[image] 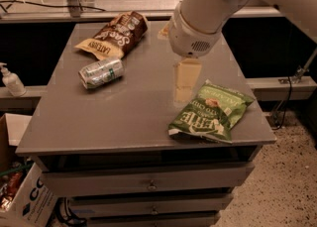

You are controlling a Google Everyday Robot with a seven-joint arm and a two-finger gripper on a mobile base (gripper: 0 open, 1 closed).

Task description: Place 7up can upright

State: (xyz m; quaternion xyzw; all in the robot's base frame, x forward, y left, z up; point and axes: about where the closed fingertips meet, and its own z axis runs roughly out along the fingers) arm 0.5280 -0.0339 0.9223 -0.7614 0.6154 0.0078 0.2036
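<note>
The 7up can (101, 72) lies on its side on the left part of the grey table (124, 117), silver top pointing left, just in front of the brown chip bag. My gripper (184, 81) hangs below the big white arm (208, 8) over the middle of the table. It sits to the right of the can, well apart from it, and just left of the green chip bag. It holds nothing that I can see.
A brown chip bag (116, 35) lies at the back left. A green chip bag (210, 113) lies at the front right near the edge. Drawers (148, 184) are under the tabletop. A soap bottle (11, 80) and a cardboard box (27, 196) stand at the left.
</note>
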